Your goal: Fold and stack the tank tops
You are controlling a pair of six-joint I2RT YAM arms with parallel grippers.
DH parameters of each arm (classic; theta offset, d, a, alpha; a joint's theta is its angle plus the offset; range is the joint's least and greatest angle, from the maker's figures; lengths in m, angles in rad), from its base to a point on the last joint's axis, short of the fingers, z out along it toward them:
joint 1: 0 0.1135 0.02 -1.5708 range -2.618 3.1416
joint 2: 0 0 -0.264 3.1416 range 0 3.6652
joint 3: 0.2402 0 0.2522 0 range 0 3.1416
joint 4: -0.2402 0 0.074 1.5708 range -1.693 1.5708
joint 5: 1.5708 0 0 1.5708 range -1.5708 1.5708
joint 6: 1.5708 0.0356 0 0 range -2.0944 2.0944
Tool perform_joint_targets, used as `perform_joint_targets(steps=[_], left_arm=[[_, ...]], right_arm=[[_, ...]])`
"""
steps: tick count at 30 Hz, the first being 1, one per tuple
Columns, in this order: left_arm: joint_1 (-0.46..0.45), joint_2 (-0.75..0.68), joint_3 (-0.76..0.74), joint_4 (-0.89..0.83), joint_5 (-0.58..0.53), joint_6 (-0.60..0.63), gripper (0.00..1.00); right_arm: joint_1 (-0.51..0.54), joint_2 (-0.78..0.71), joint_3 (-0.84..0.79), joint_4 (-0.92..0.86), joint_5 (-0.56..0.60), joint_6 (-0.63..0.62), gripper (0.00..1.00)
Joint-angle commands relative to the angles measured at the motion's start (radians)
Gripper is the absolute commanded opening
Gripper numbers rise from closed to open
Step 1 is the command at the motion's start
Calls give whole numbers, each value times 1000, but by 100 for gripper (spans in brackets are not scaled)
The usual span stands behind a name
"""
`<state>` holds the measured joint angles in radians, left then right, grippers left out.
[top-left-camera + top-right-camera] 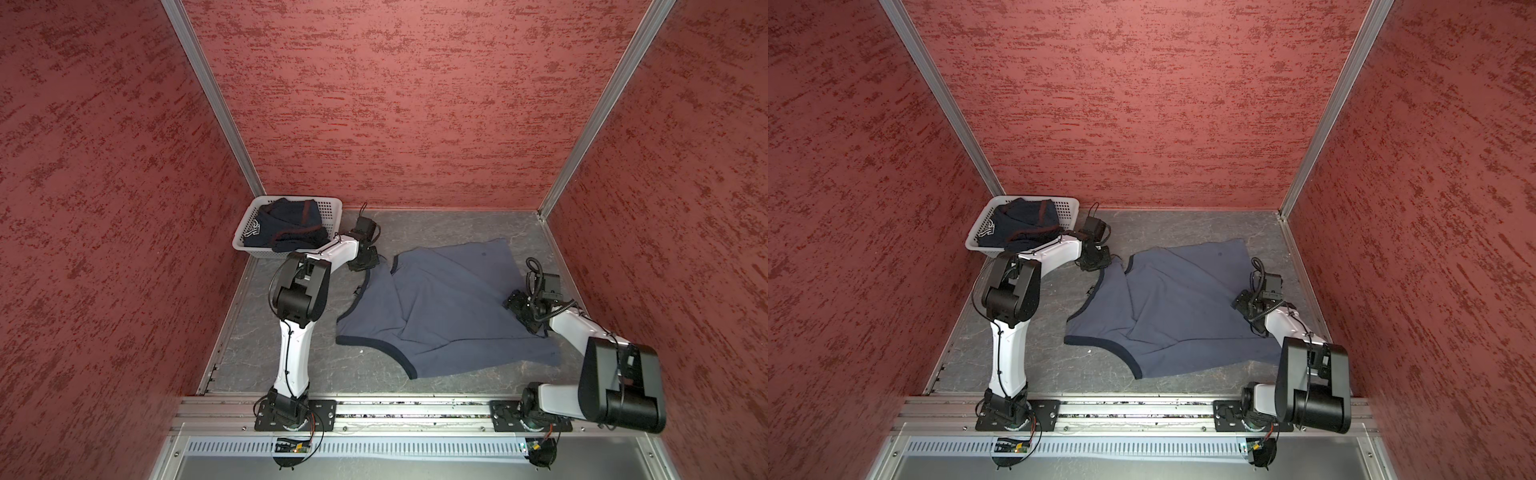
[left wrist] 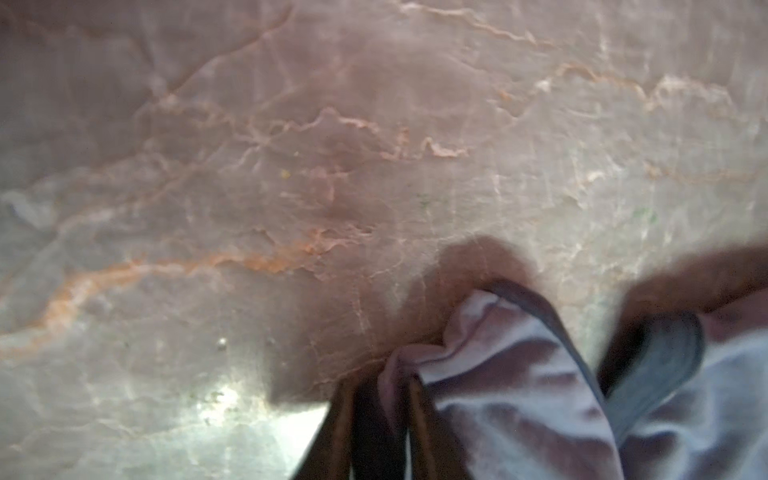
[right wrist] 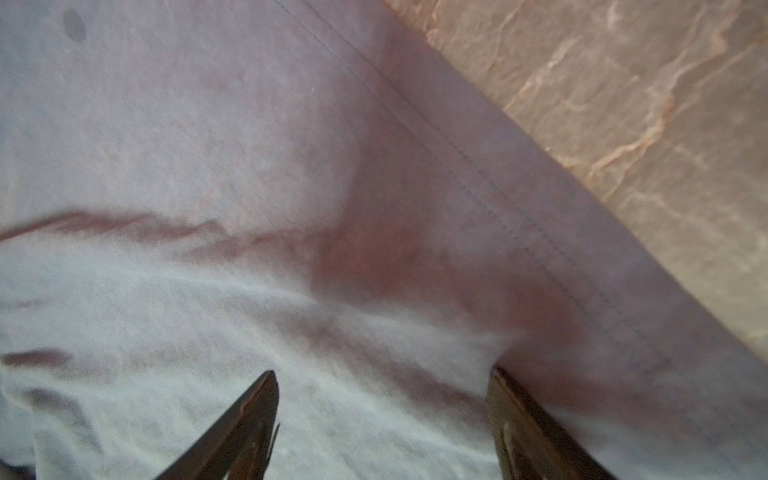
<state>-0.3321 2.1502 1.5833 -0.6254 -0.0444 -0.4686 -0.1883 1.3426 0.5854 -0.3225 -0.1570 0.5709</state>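
marbled table (image 1: pixel 457 226); slate-blue top (image 1: pixel 449 307) spread; navy top (image 1: pixel 291 222) in basket (image 1: pixel 329 214), print illegible

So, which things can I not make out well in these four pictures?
Print on the navy top: too small in both top views, crumpled in the basket.
Left tool: blurred and cut by the frame edge in the left wrist view; its wrist hides the tips in both top views.
Right tool: only the finger ends show in the right wrist view; whether they touch the blue top is unclear.
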Motion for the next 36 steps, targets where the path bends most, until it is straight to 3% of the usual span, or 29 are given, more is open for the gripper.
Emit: perform_joint_targets(steps=[1, 3, 6, 9, 14, 18, 20, 24, 27, 36], left_arm=[[2, -100, -53, 14, -99, -11, 7], [7, -204, -127, 43, -207, -27, 0], [18, -383, -291, 127, -357, -90, 0], [58, -490, -417, 156, -378, -165, 0], [117, -455, -465, 180, -220, -138, 28], [117, -460, -461, 91, -269, -193, 33], [112, -505, -486, 111, -274, -208, 49], [34, -528, -426, 102, -279, -139, 53], [-47, -478, -350, 124, -198, -75, 54], [-213, -110, 16, 155, 43, -16, 54]], right_arm=[[-3, 13, -29, -50, 16, 4, 80], [-3, 14, -27, -52, 23, 6, 80], [-4, 12, -28, -53, 25, 6, 80], [-3, 6, -27, -50, 18, 6, 80], [-3, -4, -11, -51, -25, -6, 80], [-1, -52, 39, -97, -12, -13, 81], [-1, -113, 54, -100, -1, -7, 81], [32, -190, 92, -55, -40, -14, 81], [83, -164, 147, -4, -78, -26, 80], [166, 231, 435, 150, -148, -53, 79]])
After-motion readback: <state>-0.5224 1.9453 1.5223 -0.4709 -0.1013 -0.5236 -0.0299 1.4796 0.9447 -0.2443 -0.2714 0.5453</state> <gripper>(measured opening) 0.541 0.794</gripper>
